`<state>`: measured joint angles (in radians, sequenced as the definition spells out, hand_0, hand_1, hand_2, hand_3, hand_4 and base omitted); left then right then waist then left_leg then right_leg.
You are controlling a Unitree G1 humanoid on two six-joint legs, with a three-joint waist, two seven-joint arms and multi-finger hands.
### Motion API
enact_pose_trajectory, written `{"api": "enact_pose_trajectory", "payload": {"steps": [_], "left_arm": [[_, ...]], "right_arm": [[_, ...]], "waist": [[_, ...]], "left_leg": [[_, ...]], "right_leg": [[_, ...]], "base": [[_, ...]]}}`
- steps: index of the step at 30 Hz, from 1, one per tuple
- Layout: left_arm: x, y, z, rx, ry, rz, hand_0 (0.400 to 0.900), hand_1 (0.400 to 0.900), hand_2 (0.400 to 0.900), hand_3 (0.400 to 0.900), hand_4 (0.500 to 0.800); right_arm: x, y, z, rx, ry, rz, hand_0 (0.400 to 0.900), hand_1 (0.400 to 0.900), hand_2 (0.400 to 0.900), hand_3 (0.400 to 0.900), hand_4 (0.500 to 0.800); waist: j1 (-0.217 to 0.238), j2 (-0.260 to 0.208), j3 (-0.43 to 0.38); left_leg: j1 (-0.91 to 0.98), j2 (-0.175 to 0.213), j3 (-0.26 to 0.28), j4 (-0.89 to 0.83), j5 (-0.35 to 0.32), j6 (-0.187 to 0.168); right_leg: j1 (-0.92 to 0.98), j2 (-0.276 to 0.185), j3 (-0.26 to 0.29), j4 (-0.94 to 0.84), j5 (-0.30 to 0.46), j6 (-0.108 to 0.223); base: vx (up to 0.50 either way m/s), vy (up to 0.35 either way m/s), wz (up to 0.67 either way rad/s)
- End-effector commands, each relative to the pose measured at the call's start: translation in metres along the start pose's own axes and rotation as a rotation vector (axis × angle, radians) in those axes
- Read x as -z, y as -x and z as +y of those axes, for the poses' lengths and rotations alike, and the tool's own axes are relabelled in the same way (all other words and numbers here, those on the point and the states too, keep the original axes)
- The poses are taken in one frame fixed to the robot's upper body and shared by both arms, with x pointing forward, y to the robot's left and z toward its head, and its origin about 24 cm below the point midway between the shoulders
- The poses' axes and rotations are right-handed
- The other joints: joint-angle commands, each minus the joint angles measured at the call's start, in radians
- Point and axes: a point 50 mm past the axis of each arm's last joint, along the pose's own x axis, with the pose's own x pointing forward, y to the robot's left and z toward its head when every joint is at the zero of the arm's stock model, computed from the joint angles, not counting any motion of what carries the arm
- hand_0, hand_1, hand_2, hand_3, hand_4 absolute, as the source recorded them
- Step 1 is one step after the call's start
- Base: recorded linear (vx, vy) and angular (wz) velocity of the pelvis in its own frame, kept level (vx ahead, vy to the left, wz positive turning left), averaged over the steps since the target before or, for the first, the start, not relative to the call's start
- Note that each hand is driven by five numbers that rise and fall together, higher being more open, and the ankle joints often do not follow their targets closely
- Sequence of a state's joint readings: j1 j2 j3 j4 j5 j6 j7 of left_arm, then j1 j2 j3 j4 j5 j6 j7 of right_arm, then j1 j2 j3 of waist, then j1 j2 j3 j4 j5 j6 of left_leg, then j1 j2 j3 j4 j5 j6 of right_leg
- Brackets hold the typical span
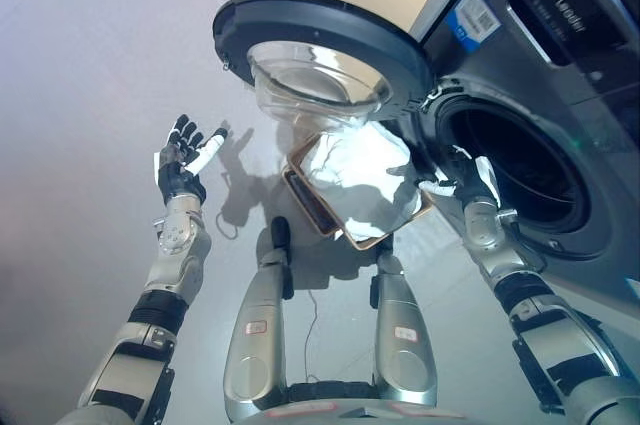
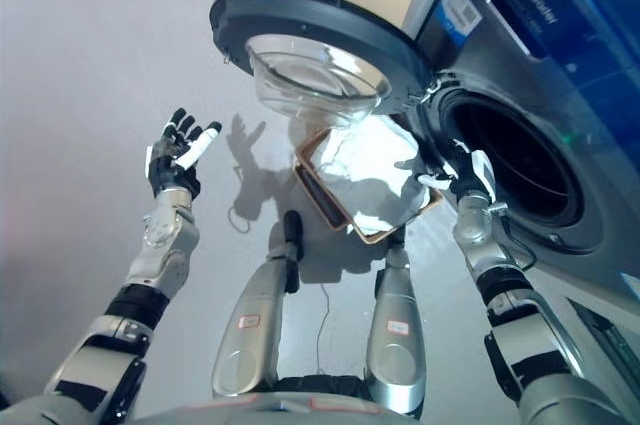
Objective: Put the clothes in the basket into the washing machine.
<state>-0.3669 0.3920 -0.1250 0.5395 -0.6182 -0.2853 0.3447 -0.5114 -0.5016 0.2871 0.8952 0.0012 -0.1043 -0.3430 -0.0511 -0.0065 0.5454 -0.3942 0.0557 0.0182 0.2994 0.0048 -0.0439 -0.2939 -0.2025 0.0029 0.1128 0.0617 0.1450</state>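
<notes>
- Two robot hands were raised over a grey floor (image 1: 80, 65), both holding nothing.
- At nine o'clock, the left hand (image 1: 183, 160) hung in open air, fingers straight and spread.
- At three o'clock, the right hand (image 2: 462, 177) was relaxed, fingers loose, at the lower rim of the drum opening (image 1: 515, 170).
- Between them, near centre, a brown basket (image 1: 318, 207) sat on the floor holding white clothes (image 1: 360, 180).
- At twelve o'clock, the round glass door (image 1: 320, 50) stood swung wide above the basket.
- At two o'clock, the dark washing machine (image 1: 540, 65) showed an unlit drum.
</notes>
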Motion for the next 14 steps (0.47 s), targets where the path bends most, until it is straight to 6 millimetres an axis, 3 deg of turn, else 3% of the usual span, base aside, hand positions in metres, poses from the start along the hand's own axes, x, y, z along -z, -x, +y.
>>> {"api": "enact_pose_trajectory", "payload": {"steps": [1,7,14], "left_arm": [[0.007,0.008,0.023,-0.041,-0.109,-0.032,0.900,0.900,0.900,0.900,0.800],[0.027,0.015,0.036,-0.051,-0.189,0.052,0.900,0.900,0.900,0.900,0.800],[0.039,0.025,0.046,-0.061,-0.223,0.100,0.900,0.900,0.900,0.900,0.800]], "right_arm": [[0.037,0.021,-0.006,0.039,0.044,0.054,0.900,0.900,0.900,0.900,0.800],[0.065,0.049,0.015,0.002,-0.114,0.148,0.900,0.900,0.900,0.900,0.800],[0.073,0.066,0.029,-0.008,-0.239,0.179,0.900,0.900,0.900,0.900,0.800]], "waist": [[0.008,-0.026,-0.197],[0.000,-0.036,-0.254],[-0.006,-0.038,-0.309]], "left_leg": [[-0.009,0.103,-0.083,-0.052,0.050,-0.107],[0.112,0.126,-0.077,-0.157,0.081,-0.118],[0.168,0.144,-0.068,-0.233,0.110,-0.119]], "right_leg": [[0.008,-0.040,-0.008,0.035,0.018,0.045],[0.092,-0.020,-0.032,-0.006,0.010,0.046],[0.117,-0.003,-0.047,-0.011,-0.003,0.044]], "base": [[0.09,-0.013,0.01],[0.05,-0.004,0.04],[0.01,0.001,0.06]]}}
